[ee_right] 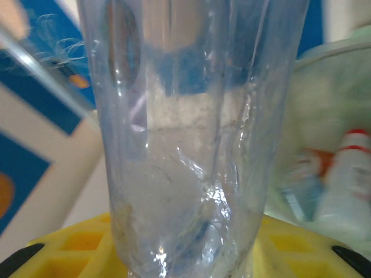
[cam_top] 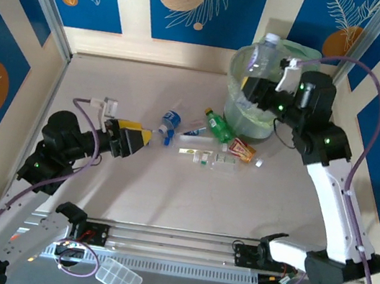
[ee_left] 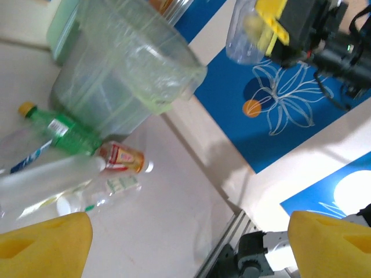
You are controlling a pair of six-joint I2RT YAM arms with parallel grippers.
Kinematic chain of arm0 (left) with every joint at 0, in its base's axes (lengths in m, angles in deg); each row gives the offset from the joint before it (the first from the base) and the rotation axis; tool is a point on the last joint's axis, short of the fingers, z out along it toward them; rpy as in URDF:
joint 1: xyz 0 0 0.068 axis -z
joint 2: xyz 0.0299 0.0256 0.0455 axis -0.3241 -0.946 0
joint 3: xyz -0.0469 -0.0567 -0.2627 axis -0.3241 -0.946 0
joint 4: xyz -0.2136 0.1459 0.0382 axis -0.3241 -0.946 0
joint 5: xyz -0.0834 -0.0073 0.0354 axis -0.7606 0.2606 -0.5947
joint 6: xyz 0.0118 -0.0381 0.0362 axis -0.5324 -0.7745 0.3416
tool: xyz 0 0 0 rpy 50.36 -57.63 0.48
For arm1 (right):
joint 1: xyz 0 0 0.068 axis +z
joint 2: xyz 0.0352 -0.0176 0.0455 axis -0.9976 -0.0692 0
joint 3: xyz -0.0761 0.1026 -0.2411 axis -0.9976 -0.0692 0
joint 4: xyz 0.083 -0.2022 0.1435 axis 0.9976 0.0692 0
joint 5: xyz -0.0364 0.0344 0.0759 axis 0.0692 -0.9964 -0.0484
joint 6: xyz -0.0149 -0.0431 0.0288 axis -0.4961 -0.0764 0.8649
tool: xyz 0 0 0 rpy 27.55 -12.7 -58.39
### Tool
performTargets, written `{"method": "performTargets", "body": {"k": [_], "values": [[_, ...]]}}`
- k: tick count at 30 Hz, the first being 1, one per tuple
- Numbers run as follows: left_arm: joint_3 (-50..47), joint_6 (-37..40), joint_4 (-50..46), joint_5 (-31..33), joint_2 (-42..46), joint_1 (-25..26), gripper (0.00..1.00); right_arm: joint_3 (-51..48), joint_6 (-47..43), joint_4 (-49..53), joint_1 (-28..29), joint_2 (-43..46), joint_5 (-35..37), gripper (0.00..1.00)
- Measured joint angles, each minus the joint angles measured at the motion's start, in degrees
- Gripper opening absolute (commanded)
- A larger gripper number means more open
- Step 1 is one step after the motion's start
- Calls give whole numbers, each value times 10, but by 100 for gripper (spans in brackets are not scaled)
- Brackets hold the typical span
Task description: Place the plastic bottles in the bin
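clear bottle (cam_top: 261,54) clamped in right gripper (cam_top: 255,86), over green bin (cam_top: 248,123)

Loose on the bench (cam_top: 131,190): at least 6, i.e. 1 green bottle (cam_top: 219,126), 1 red-label bottle (cam_top: 242,149), 1 blue-label bottle (cam_top: 170,123), approx. 3 clear ones (cam_top: 195,156); exact no. hard to tell. Plus 1 held bottle (cam_top: 263,52) in the right claw (cam_top: 254,86). Inside the bin (cam_top: 248,119): 2+ binned bottles (ee_right: 351,174), blurry. Bins: 1. Compartment box (cam_top: 118,278): 1. Arms: 2. Claws: 2, incl. left claw (cam_top: 145,137).
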Motion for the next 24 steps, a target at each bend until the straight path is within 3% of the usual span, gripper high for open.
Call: {"method": "performTargets", "body": {"k": [4, 9, 17, 24], "values": [[0, 2, -22, 4, 1, 0, 87, 71, -2, 54, -50, -101, 33, 38], [0, 8, -41, 8, 2, 0, 86, 156, -8, 116, -68, -223, 61, 39], [0, 10, -43, 8, 6, 0, 86, 215, -23, 173, -71, -314, 85, 40], [-2, 12, -43, 8, 9, 0, 86, 292, -26, 206, -68, -385, 51, 44]]}}
